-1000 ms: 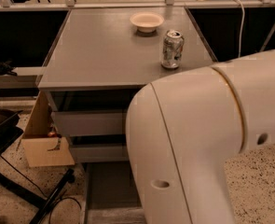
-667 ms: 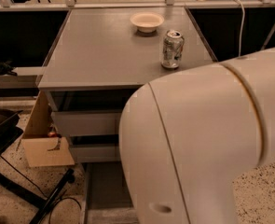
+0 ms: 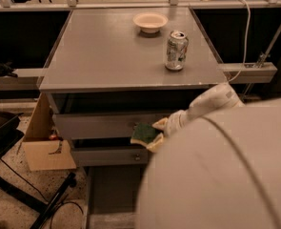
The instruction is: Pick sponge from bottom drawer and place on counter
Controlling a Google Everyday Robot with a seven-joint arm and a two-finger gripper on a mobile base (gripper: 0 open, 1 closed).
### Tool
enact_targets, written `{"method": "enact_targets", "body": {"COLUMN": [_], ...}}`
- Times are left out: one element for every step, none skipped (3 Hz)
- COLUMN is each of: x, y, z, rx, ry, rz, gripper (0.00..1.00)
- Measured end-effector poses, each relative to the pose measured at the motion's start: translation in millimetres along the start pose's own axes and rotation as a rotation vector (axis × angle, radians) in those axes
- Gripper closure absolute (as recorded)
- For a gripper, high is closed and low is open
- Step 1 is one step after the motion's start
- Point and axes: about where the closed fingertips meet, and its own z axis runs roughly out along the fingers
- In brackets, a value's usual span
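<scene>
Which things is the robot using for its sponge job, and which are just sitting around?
For the job: sponge, held by the gripper in front of the knobbed drawers; bottom drawer, open; counter.
Just lying about: bowl and can on the counter; cardboard box on the floor.

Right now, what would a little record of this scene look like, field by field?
gripper: in front of the drawer fronts, below the counter's front edge, shut on the sponge
sponge: green face showing, held in the air, not yet on the counter
bottom drawer: pulled out, below the sponge
counter: grey top, holds the can and the bowl
can: upright, right side of the counter
bowl: pale, toward the back
cardboard box: on the floor, left of the drawers
</scene>
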Motion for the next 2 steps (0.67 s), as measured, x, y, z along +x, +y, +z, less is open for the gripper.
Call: {"method": "enact_targets", "body": {"x": [-50.7, -88.7], "y": [-49.6, -80.9], "z": [-61.9, -118.2], "rx": [0.094, 0.147], "ry": [-0.076, -0.074], "rz": [-0.064, -0.241], "gripper": [1.0, 1.0]}}
